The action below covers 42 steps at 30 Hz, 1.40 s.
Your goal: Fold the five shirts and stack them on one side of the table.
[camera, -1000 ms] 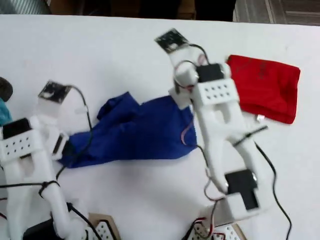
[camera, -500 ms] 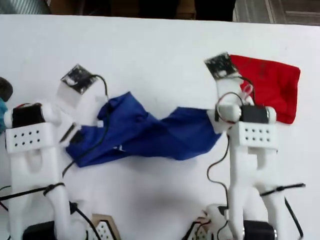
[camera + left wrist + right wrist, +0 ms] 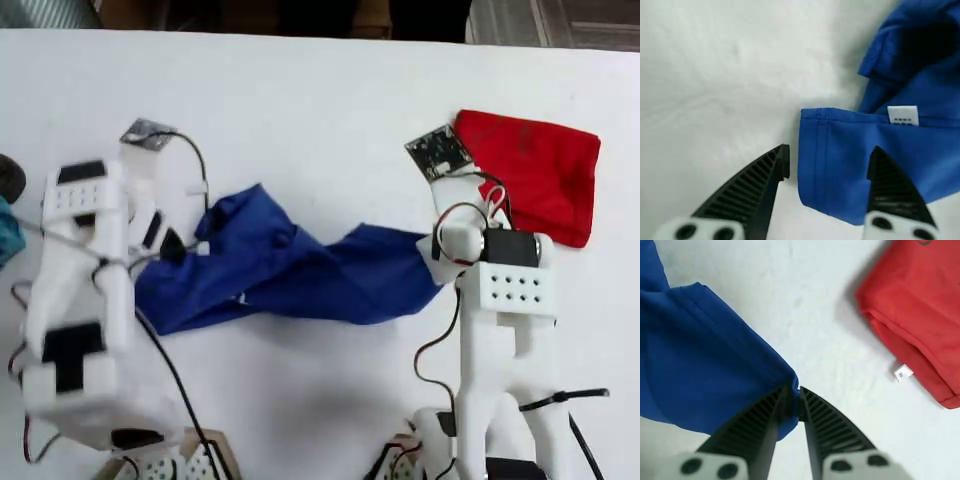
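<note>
View from above. The white table (image 3: 300, 100) carries two shirts. The blue shirt (image 3: 290, 270) lies crumpled and stretched across the middle, running from about 9 o'clock to about 3 o'clock of the table's centre. The red shirt (image 3: 530, 175) lies folded at about 2 o'clock, near the blue shirt's right end but apart from it.

Left gripper (image 3: 180, 245): at the blue shirt's 9 o'clock end. In the left wrist view its jaws stand wide apart, the left gripper (image 3: 829, 152) straddling a hemmed corner of the blue shirt (image 3: 880, 150). One finger (image 3: 765, 175) is over bare table just beside the hem and the other finger (image 3: 890, 185) is over the cloth. A white tag (image 3: 902, 116) shows on the shirt beyond the jaws.

Right gripper (image 3: 432, 250): at the blue shirt's 3 o'clock end. In the right wrist view the right gripper (image 3: 795, 389) is pinched closed on a gathered edge of the blue shirt (image 3: 700, 355). The red shirt (image 3: 915, 305) lies beyond it across a strip of bare table, with a small white label (image 3: 903, 373) at its edge.

A teal object (image 3: 8, 228) and a dark object (image 3: 10, 178) sit at the table's 9 o'clock edge.
</note>
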Available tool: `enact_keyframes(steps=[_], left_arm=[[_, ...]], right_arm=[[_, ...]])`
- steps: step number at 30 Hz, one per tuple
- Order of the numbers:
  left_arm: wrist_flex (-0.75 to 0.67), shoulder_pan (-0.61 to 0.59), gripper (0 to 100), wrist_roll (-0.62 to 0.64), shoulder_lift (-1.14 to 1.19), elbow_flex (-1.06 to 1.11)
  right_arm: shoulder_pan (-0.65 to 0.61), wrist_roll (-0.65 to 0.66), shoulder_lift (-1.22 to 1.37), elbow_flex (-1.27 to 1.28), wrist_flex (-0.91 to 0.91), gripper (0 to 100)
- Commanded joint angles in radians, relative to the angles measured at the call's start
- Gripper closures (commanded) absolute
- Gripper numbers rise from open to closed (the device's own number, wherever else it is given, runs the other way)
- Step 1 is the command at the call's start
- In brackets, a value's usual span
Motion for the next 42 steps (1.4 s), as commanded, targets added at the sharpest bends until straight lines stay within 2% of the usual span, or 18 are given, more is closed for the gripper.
enact_keyframes(steps=[1, 6, 18, 20, 23, 25, 27, 32, 38, 42], left_arm=[[0.130, 0.005, 73, 0.014, 0.126, -0.188], [0.221, 0.011, 73, 0.009, 0.209, -0.285], [0.226, 0.005, 74, -0.149, 0.374, -0.297], [0.226, 0.005, 80, -0.173, 0.376, -0.297], [0.222, 0.006, 99, -0.186, 0.377, -0.315], [0.227, 0.005, 95, -0.189, 0.377, -0.332], [0.242, 0.005, 98, -0.189, 0.376, -0.352], [0.379, -0.008, 97, -0.189, 0.376, -0.443], [0.446, -0.117, 97, -0.227, 0.376, -0.535], [0.451, -0.176, 97, -0.261, 0.374, -0.587]], right_arm=[[0.010, 0.009, -0.041, -0.009, -0.016, 97.8], [0.010, 0.009, -0.039, -0.009, -0.016, 97.8], [0.010, 0.008, -0.039, -0.009, -0.016, 97.8], [0.010, 0.006, -0.039, -0.009, -0.016, 97.8], [0.010, 0.002, -0.039, -0.008, -0.015, 97.8], [0.010, 0.002, -0.039, -0.006, -0.015, 97.8], [0.010, 0.002, -0.039, -0.006, -0.015, 97.8], [0.001, 0.000, -0.039, -0.009, -0.015, 97.8], [-0.134, -0.005, -0.042, -0.012, -0.016, 97.8], [-0.170, -0.075, -0.044, -0.107, -0.016, 97.8]])
